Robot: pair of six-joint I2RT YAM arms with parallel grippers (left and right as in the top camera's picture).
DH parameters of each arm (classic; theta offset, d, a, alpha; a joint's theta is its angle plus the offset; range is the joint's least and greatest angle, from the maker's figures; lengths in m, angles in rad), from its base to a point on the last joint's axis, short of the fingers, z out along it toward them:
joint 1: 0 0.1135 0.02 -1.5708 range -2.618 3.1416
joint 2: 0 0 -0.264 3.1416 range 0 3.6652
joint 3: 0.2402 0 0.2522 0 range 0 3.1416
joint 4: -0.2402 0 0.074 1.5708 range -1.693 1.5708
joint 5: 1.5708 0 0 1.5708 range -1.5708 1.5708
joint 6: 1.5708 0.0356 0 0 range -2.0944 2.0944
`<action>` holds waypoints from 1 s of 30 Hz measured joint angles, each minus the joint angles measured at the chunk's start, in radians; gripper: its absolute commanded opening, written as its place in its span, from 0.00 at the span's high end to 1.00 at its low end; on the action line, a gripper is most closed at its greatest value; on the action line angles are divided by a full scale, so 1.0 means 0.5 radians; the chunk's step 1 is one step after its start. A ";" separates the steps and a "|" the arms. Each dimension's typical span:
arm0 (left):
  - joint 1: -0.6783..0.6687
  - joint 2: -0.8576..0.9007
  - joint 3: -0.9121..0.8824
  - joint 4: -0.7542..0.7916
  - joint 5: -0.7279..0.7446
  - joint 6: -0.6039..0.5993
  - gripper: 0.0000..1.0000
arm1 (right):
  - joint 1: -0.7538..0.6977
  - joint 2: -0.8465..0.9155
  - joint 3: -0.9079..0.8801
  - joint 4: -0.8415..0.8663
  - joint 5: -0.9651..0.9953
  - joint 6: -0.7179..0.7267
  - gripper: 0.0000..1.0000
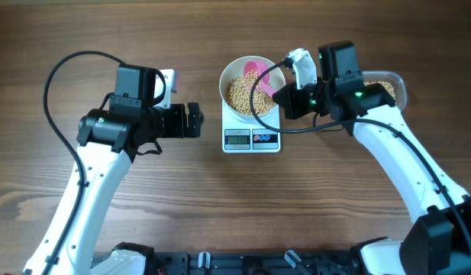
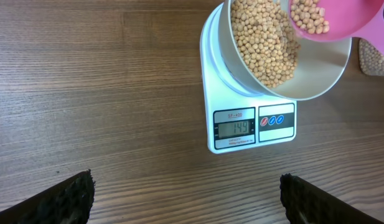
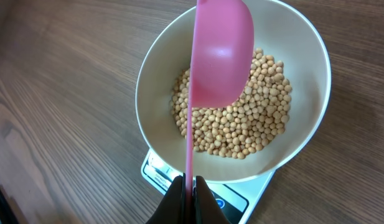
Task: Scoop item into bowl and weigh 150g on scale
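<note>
The white bowl stands on the white scale at table centre, holding a heap of pale-tan beans. In the left wrist view the scale shows its grey display and the bowl sits on its platform. My right gripper is shut on the thin handle of a pink scoop, which hangs over the bowl and its beans. Some beans lie in the scoop. My left gripper stands open over bare wood, left of the scale.
A clear plastic tub with more beans lies at the right, partly under the right arm. Black cables loop from both arms. The table's front edge carries the arm bases.
</note>
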 measured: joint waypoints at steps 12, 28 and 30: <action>0.000 0.000 0.000 0.000 0.000 0.000 0.00 | 0.000 0.000 0.000 0.024 0.002 -0.025 0.96; 0.000 0.000 0.000 0.000 0.000 0.000 0.00 | 0.020 0.000 0.000 0.021 0.060 -0.008 0.96; 0.000 0.000 0.000 -0.001 0.000 0.000 0.00 | 0.020 0.000 0.000 0.022 0.060 0.000 0.96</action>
